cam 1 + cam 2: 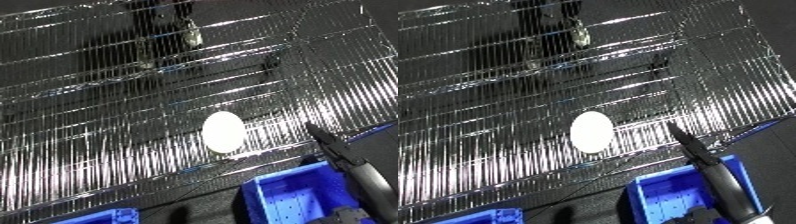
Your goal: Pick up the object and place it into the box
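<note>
A white, egg-shaped object [223, 131] lies on a shiny wire shelf [98, 125], near its front edge. My right hand [330, 145] reaches in from the lower right with its black fingers stretched out straight and holding nothing. Its tip is just to the right of the object, a short gap away. A blue bin [259, 197] stands below the shelf's front edge at the lower right, partly hidden by my forearm. My left hand shows in neither view.
The corner of a second blue bin [102, 217] shows at the lower left edge. The wire shelf fills most of the view and slopes up to the right. Dark shapes [164, 30] show through the mesh at the top.
</note>
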Motion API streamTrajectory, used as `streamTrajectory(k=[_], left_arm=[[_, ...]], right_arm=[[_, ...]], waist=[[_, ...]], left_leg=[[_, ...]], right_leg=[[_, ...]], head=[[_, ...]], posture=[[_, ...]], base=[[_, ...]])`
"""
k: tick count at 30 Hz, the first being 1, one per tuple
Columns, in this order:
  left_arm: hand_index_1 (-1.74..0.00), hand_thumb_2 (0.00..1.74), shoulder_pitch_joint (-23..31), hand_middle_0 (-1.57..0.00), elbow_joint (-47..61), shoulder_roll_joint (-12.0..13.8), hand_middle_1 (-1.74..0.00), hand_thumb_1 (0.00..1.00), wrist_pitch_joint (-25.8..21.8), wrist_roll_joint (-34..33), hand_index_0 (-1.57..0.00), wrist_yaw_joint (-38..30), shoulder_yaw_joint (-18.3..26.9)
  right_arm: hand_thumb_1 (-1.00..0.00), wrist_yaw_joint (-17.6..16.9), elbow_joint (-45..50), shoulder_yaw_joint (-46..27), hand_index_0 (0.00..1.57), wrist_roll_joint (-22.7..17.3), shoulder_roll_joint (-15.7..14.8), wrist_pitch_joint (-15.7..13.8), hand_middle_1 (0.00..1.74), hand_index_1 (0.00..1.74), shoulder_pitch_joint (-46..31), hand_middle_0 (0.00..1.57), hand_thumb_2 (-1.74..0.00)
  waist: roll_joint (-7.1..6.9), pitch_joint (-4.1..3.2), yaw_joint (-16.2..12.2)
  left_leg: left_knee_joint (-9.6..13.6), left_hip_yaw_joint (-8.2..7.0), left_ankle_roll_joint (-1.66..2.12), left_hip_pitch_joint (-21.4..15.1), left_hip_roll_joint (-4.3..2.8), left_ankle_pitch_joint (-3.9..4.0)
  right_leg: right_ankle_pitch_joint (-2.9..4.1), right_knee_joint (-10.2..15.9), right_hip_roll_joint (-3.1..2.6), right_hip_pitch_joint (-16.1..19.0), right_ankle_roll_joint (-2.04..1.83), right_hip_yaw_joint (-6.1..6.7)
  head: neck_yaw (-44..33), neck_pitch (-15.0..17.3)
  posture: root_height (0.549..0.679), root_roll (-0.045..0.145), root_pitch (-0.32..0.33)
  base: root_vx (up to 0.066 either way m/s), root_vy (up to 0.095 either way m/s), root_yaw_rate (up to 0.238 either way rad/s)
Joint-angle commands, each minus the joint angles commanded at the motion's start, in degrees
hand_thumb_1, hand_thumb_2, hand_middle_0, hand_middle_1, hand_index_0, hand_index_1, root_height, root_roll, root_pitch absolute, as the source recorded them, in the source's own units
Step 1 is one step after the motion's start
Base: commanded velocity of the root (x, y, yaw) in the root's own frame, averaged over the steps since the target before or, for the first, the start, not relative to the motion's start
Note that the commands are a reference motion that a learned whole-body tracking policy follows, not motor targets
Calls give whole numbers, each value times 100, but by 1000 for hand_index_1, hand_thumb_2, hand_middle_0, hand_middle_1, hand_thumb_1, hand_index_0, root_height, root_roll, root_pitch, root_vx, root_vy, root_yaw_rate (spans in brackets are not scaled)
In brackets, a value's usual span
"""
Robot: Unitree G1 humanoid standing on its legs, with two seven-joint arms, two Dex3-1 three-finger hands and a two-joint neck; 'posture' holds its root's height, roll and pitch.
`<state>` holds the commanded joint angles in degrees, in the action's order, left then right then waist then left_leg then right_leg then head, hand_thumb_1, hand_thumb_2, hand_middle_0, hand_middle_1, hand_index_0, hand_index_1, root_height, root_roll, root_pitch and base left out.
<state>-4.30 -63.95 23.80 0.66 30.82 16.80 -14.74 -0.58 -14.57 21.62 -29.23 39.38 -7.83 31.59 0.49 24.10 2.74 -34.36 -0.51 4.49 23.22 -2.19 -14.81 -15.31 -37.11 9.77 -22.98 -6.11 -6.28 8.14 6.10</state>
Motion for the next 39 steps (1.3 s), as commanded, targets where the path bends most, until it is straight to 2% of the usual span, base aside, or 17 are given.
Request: streamTrajectory(k=[4,8,14,24,29,39], left_arm=[[0,0,-6,0,44,-27,0,0,-10,33,0,-5,-66],[0,0,2,0,69,-55,0,0,-29,79,0,-9,-140],[0,0,14,0,125,-86,0,0,-54,142,0,-12,-192],[0,0,43,0,263,-81,0,0,-2,197,0,-7,-217],[0,0,37,0,359,-89,0,0,18,224,0,-31,-266],[0,0,32,0,559,-77,0,0,-12,363,0,-55,-442]], right_arm=[[0,11,-127,90,0,-56,-37,45,0,0,257,0,0],[0,19,-280,170,0,-150,-53,49,0,0,520,0,0],[0,8,-339,240,0,-181,-86,104,0,0,815,0,0],[0,10,-460,351,0,-285,-113,123,0,0,1239,0,0],[0,14,-568,411,0,-382,-121,115,0,0,1486,0,0],[0,6,-1034,584,0,-470,-117,96,0,0,2144,0,0]], waist=[[48,74,30],[98,148,64],[157,233,112],[247,335,206],[288,389,258],[446,533,372]], left_leg=[[-258,7,-22,250,17,-65],[-467,15,-36,436,35,-124],[-629,24,-50,594,75,-166],[-797,9,-81,722,164,-223],[-842,7,-107,776,203,-234],[-961,12,-185,1007,345,-232]], right_leg=[[-74,-288,-10,-262,38,17],[-136,-526,-7,-467,67,28],[-190,-735,-6,-659,93,49],[-235,-925,21,-806,124,50],[-236,-983,44,-875,141,33],[-222,-1155,87,-1140,178,7]], head=[[115,-128],[188,-123],[254,19],[551,92],[701,41],[1019,-387]], posture=[[642,46,38],[637,48,44],[633,51,50],[630,57,54],[628,58,57],[624,62,72]], base=[[-16,3,35],[-2,17,25],[20,21,40],[38,25,42],[37,23,51],[15,32,36]])
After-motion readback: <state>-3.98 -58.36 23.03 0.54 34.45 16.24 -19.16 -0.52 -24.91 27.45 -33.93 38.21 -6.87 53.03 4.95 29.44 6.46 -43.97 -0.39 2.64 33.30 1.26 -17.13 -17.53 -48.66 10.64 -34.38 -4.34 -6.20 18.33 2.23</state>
